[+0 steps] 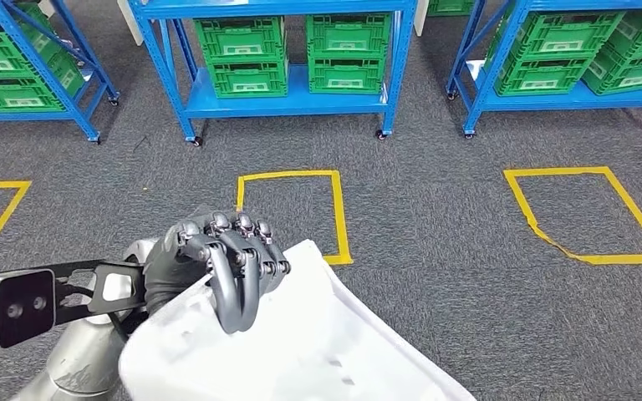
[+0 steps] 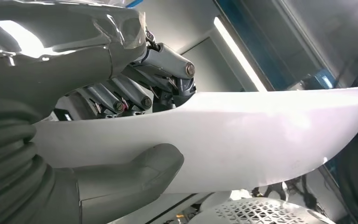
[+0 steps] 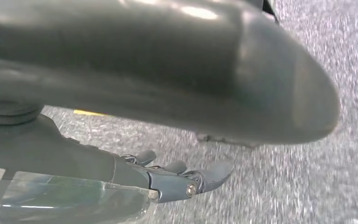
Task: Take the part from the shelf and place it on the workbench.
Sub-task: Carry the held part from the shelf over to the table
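Head view: left hand (image 1: 217, 263) is gripping the white part (image 1: 301, 342), fingers curling over its upper edge; blue shelves (image 1: 292, 100) with green crates (image 1: 242, 54) are standing beyond the grey carpet.
Left wrist view: thumb is pressing the part's (image 2: 242, 135) underside, fingers clamping from above.
Right wrist view: right hand (image 3: 177, 175) is hanging over carpet, fingers loosely extended, holding nothing.
Progress: pickup looks done; workbench placement is remaining.

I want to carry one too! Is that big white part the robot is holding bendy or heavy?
Probably stiff: the white part keeps its curved shape past the left hand without drooping. Likely light for its size, since that one hand grips it at an edge. Its smooth, glossy surface might be slippery.
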Controlling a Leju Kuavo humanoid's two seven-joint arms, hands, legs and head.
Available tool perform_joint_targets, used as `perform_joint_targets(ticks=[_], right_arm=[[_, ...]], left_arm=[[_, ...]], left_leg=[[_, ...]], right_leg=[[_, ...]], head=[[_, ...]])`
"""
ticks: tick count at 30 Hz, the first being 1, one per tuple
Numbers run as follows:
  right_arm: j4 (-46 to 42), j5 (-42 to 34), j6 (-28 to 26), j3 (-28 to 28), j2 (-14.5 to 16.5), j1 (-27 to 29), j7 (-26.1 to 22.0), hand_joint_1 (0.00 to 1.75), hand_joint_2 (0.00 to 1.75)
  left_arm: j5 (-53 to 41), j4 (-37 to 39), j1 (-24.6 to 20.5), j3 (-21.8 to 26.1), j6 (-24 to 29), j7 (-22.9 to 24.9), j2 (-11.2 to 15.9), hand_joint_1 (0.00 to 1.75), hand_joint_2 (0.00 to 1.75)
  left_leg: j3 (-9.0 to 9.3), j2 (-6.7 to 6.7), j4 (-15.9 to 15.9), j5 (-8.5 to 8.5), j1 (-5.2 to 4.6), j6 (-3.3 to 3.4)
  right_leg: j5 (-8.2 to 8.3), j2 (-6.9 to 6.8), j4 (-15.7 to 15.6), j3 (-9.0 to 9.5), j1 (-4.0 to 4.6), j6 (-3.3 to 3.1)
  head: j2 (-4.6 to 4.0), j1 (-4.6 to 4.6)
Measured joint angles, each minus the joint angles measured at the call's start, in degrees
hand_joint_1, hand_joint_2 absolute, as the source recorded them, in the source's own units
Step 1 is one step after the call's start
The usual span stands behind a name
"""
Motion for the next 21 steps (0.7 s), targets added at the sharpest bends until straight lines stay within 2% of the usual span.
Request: perform_joint_targets(ticks=[2,3,4,6,7,8,9,10,11,12,13,14,15,16,17,18,19,21], right_arm=[[0.0,0.2,0.3,0.0,0.1,0.1,0.0,0.0,0.0],[0.0,0.3,0.4,0.0,0.2,0.2,-0.1,0.0,0.0],[0.0,0.4,0.4,0.0,0.2,0.3,-0.1,0.0,0.0],[0.0,0.6,0.4,-0.1,0.2,0.3,-0.1,0.0,0.0],[-0.1,0.7,0.5,-0.1,0.2,0.3,-0.1,0.0,0.0],[-0.1,0.8,0.5,0.0,0.2,0.3,-0.2,0.0,0.0],[-0.1,0.9,0.5,0.0,0.2,0.3,-0.2,0.0,0.0],[-0.1,0.9,0.5,0.0,0.2,0.3,-0.2,0.0,0.0],[-0.1,0.9,0.5,0.0,0.2,0.2,-0.2,0.0,0.0],[-0.2,1.0,0.5,0.0,0.2,0.1,-0.2,0.0,0.0],[-0.3,1.0,0.6,0.0,0.2,0.0,-0.3,0.0,0.0],[-0.4,1.1,0.7,0.0,0.3,-0.1,-0.4,0.0,0.0],[-0.4,1.1,0.8,0.0,0.4,-0.1,-0.4,0.0,0.0],[-0.5,1.2,0.9,0.0,0.5,0.0,-0.5,0.0,0.0],[-0.5,1.2,1.0,0.0,0.6,0.1,-0.5,0.0,0.0],[-0.6,1.3,1.0,0.0,0.7,0.1,-0.5,0.0,0.0],[-0.6,1.3,1.0,0.0,0.7,0.2,-0.6,0.0,0.0],[-0.6,1.3,1.0,0.0,0.8,0.1,-0.8,0.0,0.0]], left_arm=[[0.0,0.2,-0.2,0.0,0.0,-0.1,0.0,1.69,1.75],[0.0,0.3,-0.3,-0.1,0.0,-0.1,0.0,1.69,1.75],[0.1,0.3,-0.4,-0.1,0.1,-0.1,0.0,1.69,1.75],[0.1,0.4,-0.5,-0.3,0.3,-0.1,0.0,1.69,1.75],[0.1,0.5,-0.4,-0.4,0.4,-0.1,0.0,1.69,1.75],[0.0,0.6,-0.4,-0.5,0.5,-0.1,0.0,1.69,1.75],[0.0,0.7,-0.4,-0.6,0.5,-0.1,0.0,1.69,1.75],[0.0,0.7,-0.4,-0.7,0.6,-0.1,0.0,1.69,1.75],[0.0,0.8,-0.4,-0.8,0.6,-0.1,0.0,1.69,1.75],[0.0,0.8,-0.5,-0.8,0.6,-0.1,0.0,1.69,1.75],[0.0,0.8,-0.5,-0.8,0.7,0.0,0.0,1.69,1.75],[0.0,0.8,-0.5,-0.8,0.8,0.0,-0.1,1.69,1.75],[-0.1,0.7,-0.5,-0.8,0.9,0.0,0.0,1.69,1.75],[-0.1,0.8,-0.5,-0.9,1.0,0.0,0.0,1.69,1.75],[-0.1,0.8,-0.5,-0.9,1.0,0.1,0.0,1.69,1.75],[-0.1,0.8,-0.4,-0.9,1.0,0.1,0.0,1.69,1.75],[-0.1,0.8,-0.4,-0.8,1.0,0.1,0.1,1.69,1.75],[-0.1,0.8,-0.4,-0.8,1.0,0.1,0.2,1.69,1.75]], left_leg=[[-0.75,0.12,-0.9,1.57,-0.12,0.72],[-1.19,0.18,-1.4,2.61,-0.07,1.09],[-1.84,0.23,-2.0,3.79,0.03,1.43],[-3.77,0.22,-2.1,5.69,-0.04,1.8],[-4.85,0.24,-2.1,6.57,-0.1,1.82],[-6.02,0.26,-2.0,7.43,-0.12,1.78],[-7.25,0.28,-1.8,8.25,-0.08,1.65],[-8.51,0.29,-1.4,8.99,0.0,1.44],[-9.78,0.3,-0.9,9.62,0.09,1.16],[-11.01,0.3,0.0,10.06,0.08,0.85],[-12.02,0.33,0.8,10.43,0.07,0.51],[-12.72,0.37,1.5,10.8,0.03,0.17],[-13.17,0.41,1.8,11.26,0.05,-0.18],[-13.33,0.45,1.9,11.86,0.17,-0.5],[-13.51,0.4,1.9,11.89,0.34,-0.85],[-13.76,0.35,2.5,10.83,0.51,-1.2],[-14.16,0.29,4.1,8.65,0.66,-1.56],[-15.36,0.25,10.5,2.2,0.84,-2.22]], right_leg=[[0.51,0.01,-0.2,-0.43,-0.12,0.52],[-0.55,0.06,0.5,-0.97,-0.04,0.37],[-2.71,0.12,2.4,-1.76,0.04,-0.02],[-8.52,0.22,9.2,-3.63,0.07,-0.79],[-10.39,0.25,13.0,-4.3,0.07,-0.69],[-10.82,0.26,15.9,-4.44,0.02,-0.15],[-10.04,0.25,17.2,-3.8,-0.07,0.65],[-8.61,0.25,16.5,-2.19,-0.2,1.49],[-7.42,0.25,13.8,0.41,-0.38,2.15],[-7.36,0.25,9.5,3.73,-0.49,2.39],[-8.2,0.31,5.4,6.6,-0.48,2.09],[-9.3,0.36,2.3,8.46,-0.42,1.59],[-10.18,0.41,0.5,9.27,-0.21,0.96],[-10.28,0.42,0.3,8.95,-0.14,0.29],[-9.83,0.32,0.4,8.47,-0.16,-0.17],[-9.26,0.22,0.5,8.04,-0.19,-0.7],[-8.6,0.11,0.5,7.5,-0.28,-1.14],[-7.17,0.01,0.6,6.16,-0.18,-1.6]], head=[[0.0,-0.14],[0.0,-0.08],[0.0,0.02],[0.0,0.23],[0.0,0.27],[0.0,0.28],[0.0,0.28],[0.0,0.27],[0.0,0.28],[0.0,0.32],[0.0,0.29],[0.0,0.28],[0.0,0.24],[0.0,0.17],[0.0,0.17],[0.0,0.11],[0.0,0.06],[0.0,-0.05]])
